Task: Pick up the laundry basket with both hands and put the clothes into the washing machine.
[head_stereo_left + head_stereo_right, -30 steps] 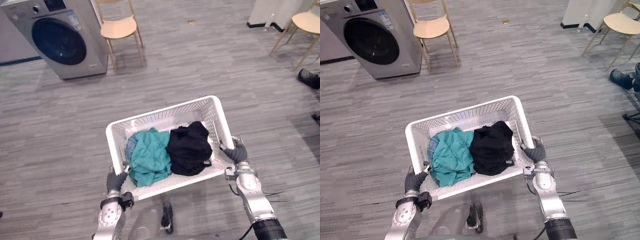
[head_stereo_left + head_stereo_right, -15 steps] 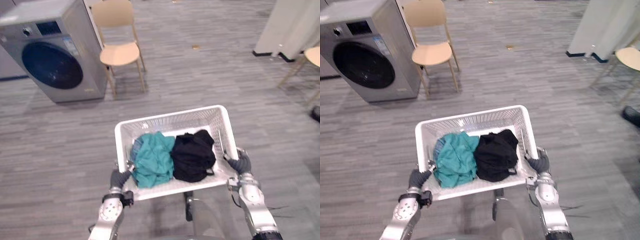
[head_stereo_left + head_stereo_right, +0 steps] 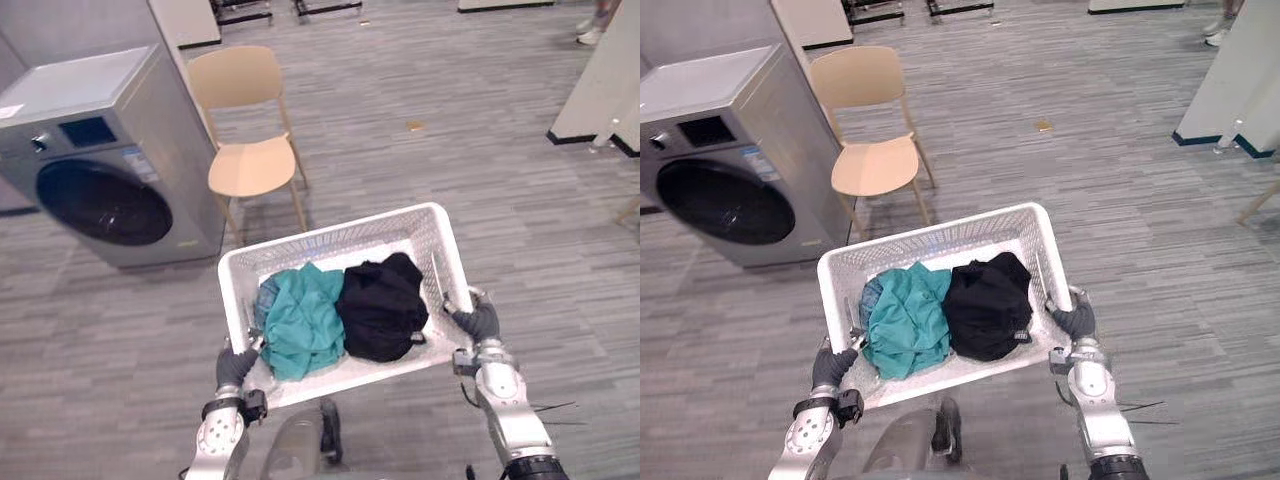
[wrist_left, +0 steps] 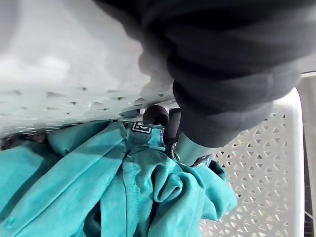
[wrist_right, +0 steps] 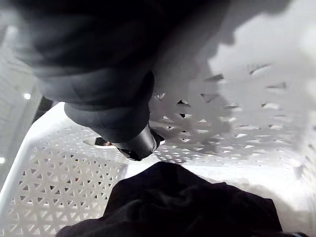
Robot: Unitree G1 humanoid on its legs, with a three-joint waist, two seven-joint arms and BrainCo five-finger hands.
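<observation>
Laundry basket: I see the white perforated laundry basket (image 3: 330, 236) carried between my two hands, straight ahead at 12 o'clock.
Left hand: my left hand (image 3: 234, 366) sits at the basket's 8 o'clock corner, fingers curled over the rim and clamped on it. The left wrist view shows a dark tip hooked inside the wall, against the teal cloth.
Right hand: my right hand (image 3: 481, 322) is at the basket's 4 o'clock, clamped on the rim the same way.
Clothes: a teal garment (image 3: 300, 320) lies beside a black garment (image 3: 380, 310). They touch, both inside the basket.
Washing machine: the grey washing machine (image 3: 100, 160) stands at 10 o'clock, well apart, with its round dark door (image 3: 105, 203) closed.
Chair: a wooden chair (image 3: 250, 165) stands at 11 o'clock, just beside the machine.
</observation>
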